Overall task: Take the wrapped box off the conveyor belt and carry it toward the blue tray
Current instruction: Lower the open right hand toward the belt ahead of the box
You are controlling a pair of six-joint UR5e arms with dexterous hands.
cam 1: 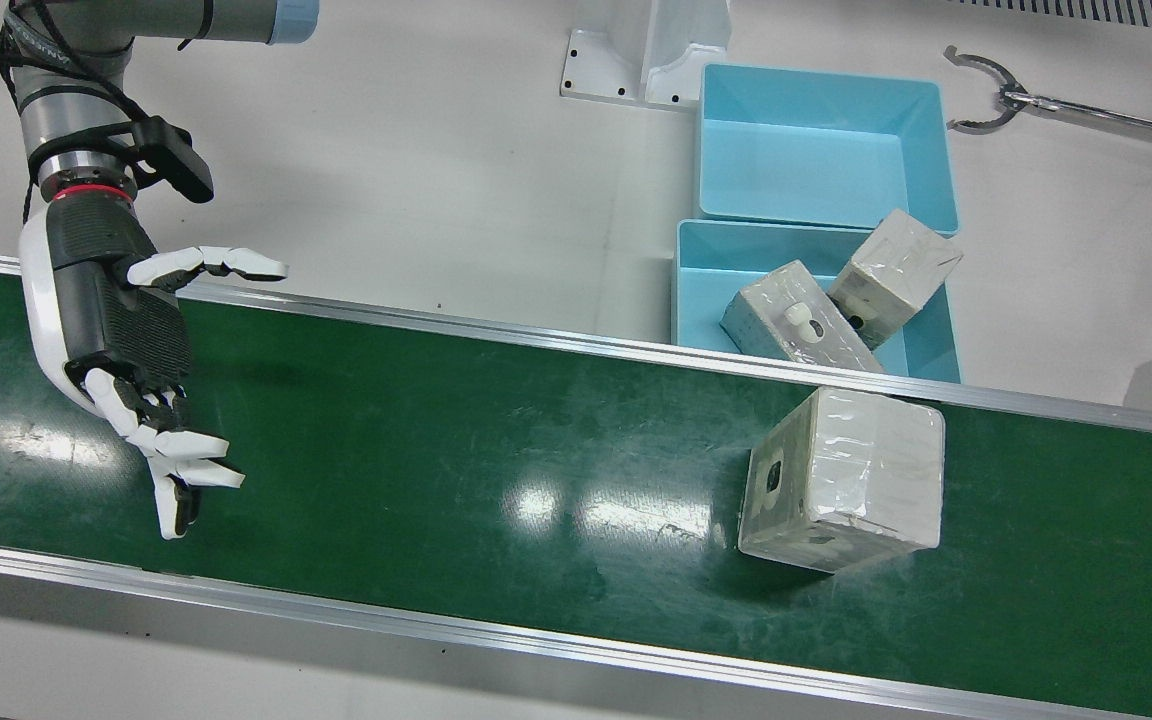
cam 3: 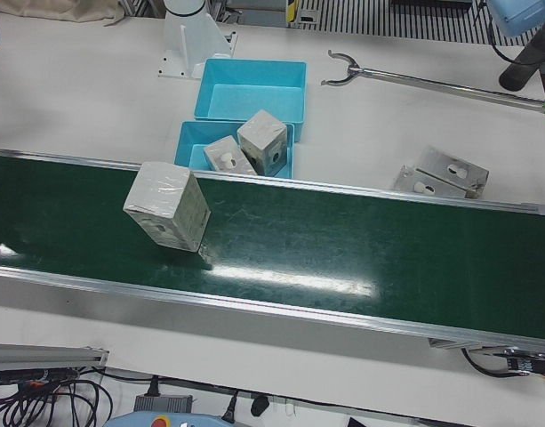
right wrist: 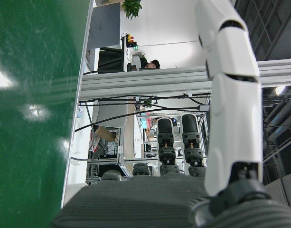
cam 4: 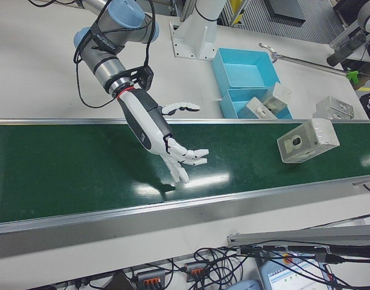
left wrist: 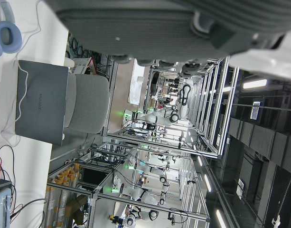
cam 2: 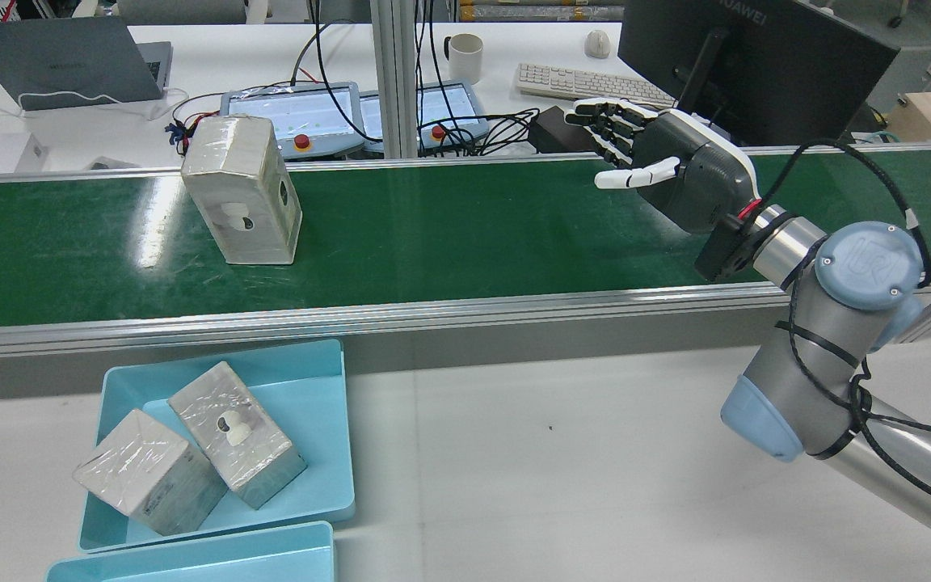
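wrapped box (cam 1: 844, 478) | on belt (cam 1: 496, 470), well apart from right hand (cam 1: 131, 340) | fingers spread, empty

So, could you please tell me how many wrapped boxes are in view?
5: one on the belt, two in the near blue tray, two on the table beyond the belt. Others may be hidden.

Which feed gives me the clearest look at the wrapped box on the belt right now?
The front view: the wrapped box fills it large, sitting flat on the conveyor belt, plastic wrap clear. Rear, left-front and right-front views show it smaller; the hand views miss it. The open right hand is far along the belt.
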